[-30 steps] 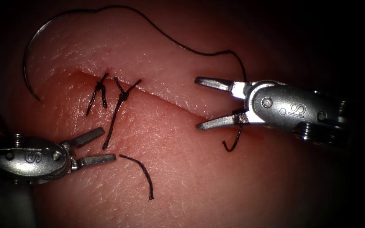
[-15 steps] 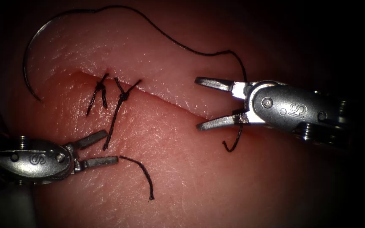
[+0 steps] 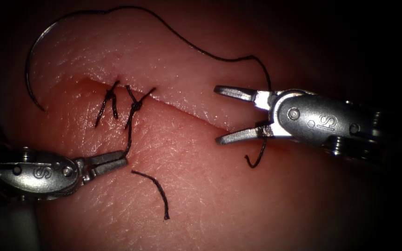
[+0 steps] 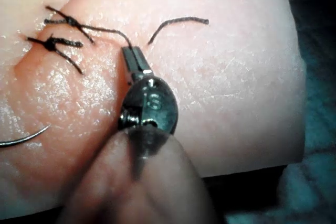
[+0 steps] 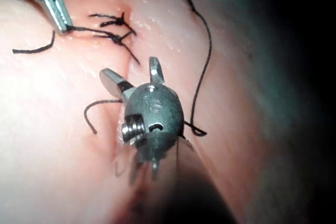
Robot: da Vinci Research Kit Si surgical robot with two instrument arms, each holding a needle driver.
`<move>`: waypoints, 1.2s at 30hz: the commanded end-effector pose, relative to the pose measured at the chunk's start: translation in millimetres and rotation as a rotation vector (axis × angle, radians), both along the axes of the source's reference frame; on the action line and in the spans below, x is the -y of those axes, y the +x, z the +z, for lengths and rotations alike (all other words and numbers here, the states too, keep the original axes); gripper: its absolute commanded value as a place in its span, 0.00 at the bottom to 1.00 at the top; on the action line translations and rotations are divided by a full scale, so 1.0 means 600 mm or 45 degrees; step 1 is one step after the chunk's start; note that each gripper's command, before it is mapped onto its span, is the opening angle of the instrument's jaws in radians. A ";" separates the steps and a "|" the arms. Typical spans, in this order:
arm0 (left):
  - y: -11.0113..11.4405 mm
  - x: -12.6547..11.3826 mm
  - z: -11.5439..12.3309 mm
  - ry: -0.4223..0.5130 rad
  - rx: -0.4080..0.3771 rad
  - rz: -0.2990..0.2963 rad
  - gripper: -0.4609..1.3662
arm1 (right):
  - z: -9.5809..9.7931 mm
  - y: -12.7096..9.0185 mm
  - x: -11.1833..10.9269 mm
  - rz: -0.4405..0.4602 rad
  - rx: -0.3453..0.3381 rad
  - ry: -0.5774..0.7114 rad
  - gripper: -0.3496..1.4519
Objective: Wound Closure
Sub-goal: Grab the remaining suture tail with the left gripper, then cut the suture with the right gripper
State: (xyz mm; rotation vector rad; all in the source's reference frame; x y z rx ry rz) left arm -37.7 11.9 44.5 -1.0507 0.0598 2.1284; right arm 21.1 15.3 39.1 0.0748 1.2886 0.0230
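Observation:
The tissue [image 3: 238, 200] has a slanting cut [image 3: 189, 113] with two tied knots [image 3: 136, 106] at its left end. My left tool [image 3: 125, 158] is shut on the long tail of the right-hand knot, below the cut; the same hold shows in the left wrist view [image 4: 129, 51]. My right tool [image 3: 217, 114] stands open over the cut's right part and holds nothing; its spread jaws also show in the right wrist view [image 5: 127, 65]. The curved needle [image 3: 26, 69] lies free on the tissue at the far left, held by neither tool. Its thread [image 3: 187, 44] arcs over to the right tool.
A loose cut piece of thread [image 3: 157, 188] lies on the tissue just right of the left tool. The long thread's end curls [image 3: 257, 160] below the right tool. The tissue's edge drops off beyond the left tool [image 4: 252, 166].
The left tool's jaws were open beside the knot's tail and have closed on it, after shifting slightly right. The right tool and the needle have stayed where they were.

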 end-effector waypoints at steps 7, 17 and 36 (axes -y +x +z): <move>0.0013 -0.0007 -0.0009 -0.046 -0.021 0.055 0.06 | 0.0000 0.0000 0.0000 -0.009 0.000 0.002 0.89; 0.0042 -0.0051 -0.0054 -0.079 -0.001 0.038 0.06 | 0.0009 0.0022 0.0004 -0.031 -0.004 -0.130 0.94; 0.0031 -0.0050 -0.0076 -0.098 -0.017 0.062 0.06 | 0.0036 0.0167 0.0068 0.066 -0.111 -0.279 0.97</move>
